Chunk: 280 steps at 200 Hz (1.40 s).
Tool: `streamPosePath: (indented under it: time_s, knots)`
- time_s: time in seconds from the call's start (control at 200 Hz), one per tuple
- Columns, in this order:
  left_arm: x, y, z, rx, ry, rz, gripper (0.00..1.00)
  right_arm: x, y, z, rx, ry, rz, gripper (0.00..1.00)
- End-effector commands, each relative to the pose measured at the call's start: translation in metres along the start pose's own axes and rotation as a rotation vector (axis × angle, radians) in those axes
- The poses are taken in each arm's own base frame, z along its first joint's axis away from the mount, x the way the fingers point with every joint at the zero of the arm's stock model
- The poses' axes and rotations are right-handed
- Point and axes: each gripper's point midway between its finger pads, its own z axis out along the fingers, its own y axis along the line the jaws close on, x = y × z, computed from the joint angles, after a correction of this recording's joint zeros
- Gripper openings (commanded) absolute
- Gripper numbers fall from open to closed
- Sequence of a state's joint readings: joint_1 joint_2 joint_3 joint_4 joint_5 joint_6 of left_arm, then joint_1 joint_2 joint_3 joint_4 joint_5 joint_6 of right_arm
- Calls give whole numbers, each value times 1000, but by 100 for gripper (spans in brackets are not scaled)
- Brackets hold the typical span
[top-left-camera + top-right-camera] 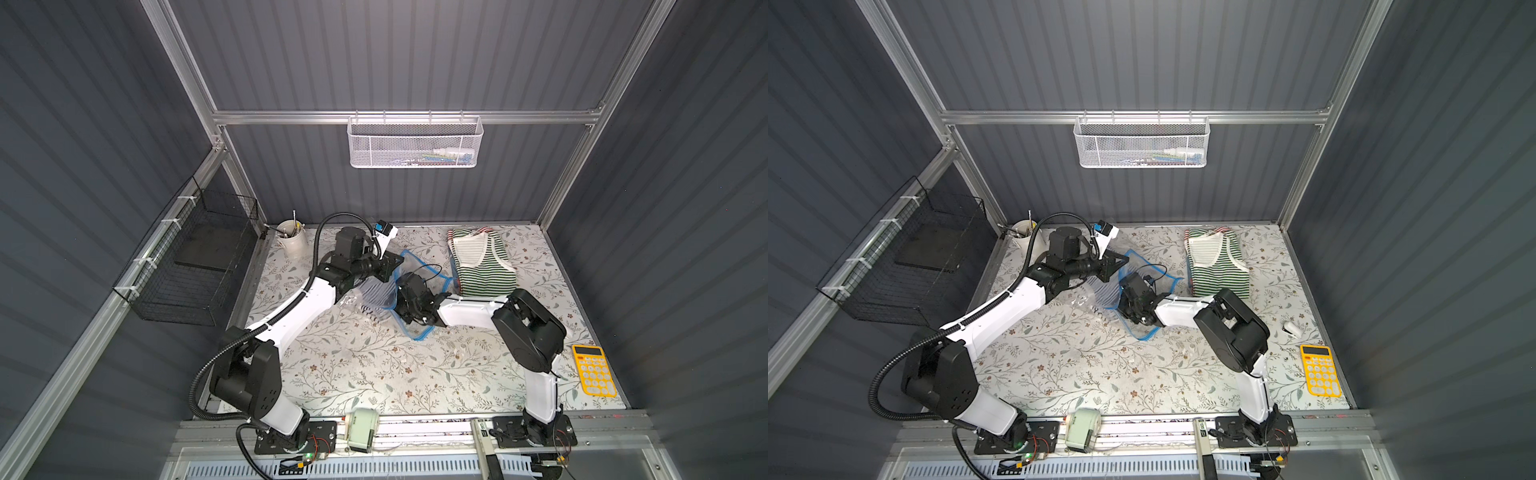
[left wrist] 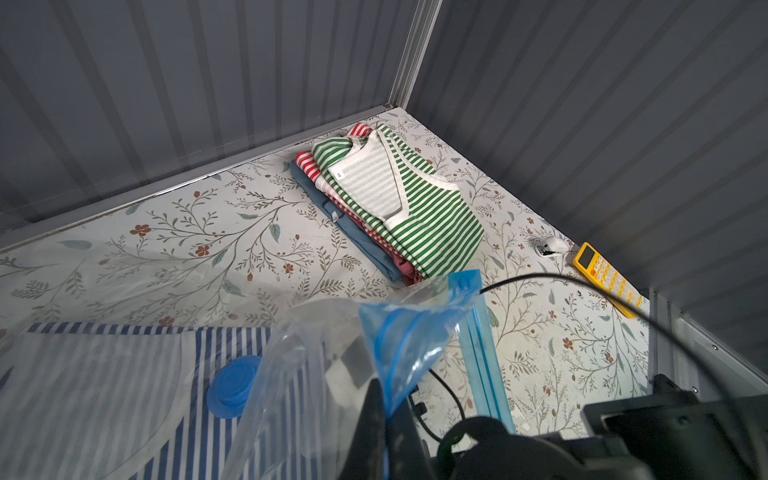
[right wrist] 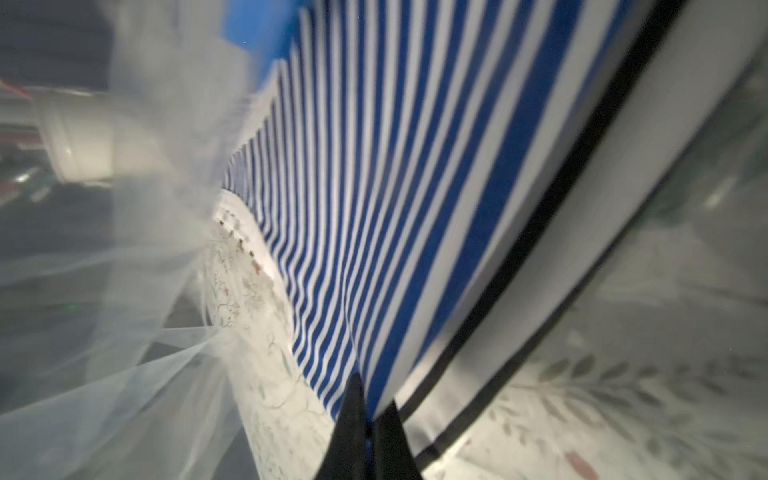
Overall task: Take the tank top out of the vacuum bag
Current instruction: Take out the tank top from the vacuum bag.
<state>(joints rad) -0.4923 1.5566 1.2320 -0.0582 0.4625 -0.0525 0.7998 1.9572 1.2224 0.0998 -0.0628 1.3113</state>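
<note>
Vacuum bag (image 2: 286,357): clear, crinkled plastic film, lying crumpled at mid-table between the two arms, its mouth lifted. Zip strip (image 2: 478,345): bright blue, flat, ridged band along one edge. Valve cap (image 2: 235,388): round blue disc on the bag's upper film.

Tank top (image 3: 374,208): soft knit in narrow blue and white stripes with a white bound edge, inside the bag.

Left gripper (image 2: 384,395): black tapered fingers pinched together on the blue-tinted mouth edge of the bag.

Right gripper (image 3: 368,399): reached into the bag's mouth, fingers clamped on the striped fabric.

Table (image 1: 353,374): flat, pale floral-print surface.

Folded stack (image 1: 482,262): green-striped top uppermost, with red-striped and plain blue layers beneath, beside the bag.

Calculator (image 1: 594,370): yellow rectangular plastic, near the right edge.
</note>
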Motion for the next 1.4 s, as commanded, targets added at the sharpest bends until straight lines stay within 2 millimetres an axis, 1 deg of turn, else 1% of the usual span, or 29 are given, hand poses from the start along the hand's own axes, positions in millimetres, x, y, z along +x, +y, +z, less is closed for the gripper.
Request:
streamPosePath:
  time_s: [0.0,0.08,0.115,0.165,0.285,0.335,0.405,0.525,0.59,0.66,0.72,0.845,1.025,1.155,1.245,1.3,1.396]
  knots:
    - [-9,-6,-6,4,-29,38,0,-13,32,-28,-21,-46,-103,0]
    - [-8,-5,-5,1,-26,35,0,-10,42,-42,-43,-66,-135,0]
    - [-8,-4,-5,-2,-26,33,0,-9,46,-52,-40,-78,-152,0]
    - [-8,-4,-4,-4,-25,33,0,-8,46,-64,-22,-89,-163,0]
    - [-8,-4,-4,-2,-25,28,0,-6,30,-80,-16,-109,-139,0]
    - [-7,-4,-3,0,-22,25,0,-6,24,-83,-13,-118,-136,1]
    - [-7,-4,-3,1,-23,22,0,-5,15,-81,3,-112,-124,2]
    - [-7,-5,-3,5,-24,23,0,-2,5,-74,2,-104,-104,4]
    - [-8,-6,-4,4,-27,26,0,0,-1,-69,0,-94,-86,10]
    - [-9,-6,-5,7,-30,26,0,3,-7,-64,2,-77,-69,13]
    - [-9,-7,-5,8,-30,26,0,5,-14,-60,14,-69,-57,20]
    - [-10,-8,-5,16,-33,24,0,8,-27,-51,15,-55,-19,22]
    - [-8,-8,-3,23,-29,17,0,15,-42,-44,22,-26,41,34]
    - [-8,-8,-3,24,-28,17,0,20,-46,-43,17,-7,73,43]
    - [-7,-8,-2,25,-27,16,0,21,-51,-43,31,-3,93,53]
    - [-7,-8,-2,24,-27,15,0,22,-55,-41,38,-4,99,57]
    - [-7,-7,-1,27,-25,12,0,20,-57,-36,35,-6,112,59]
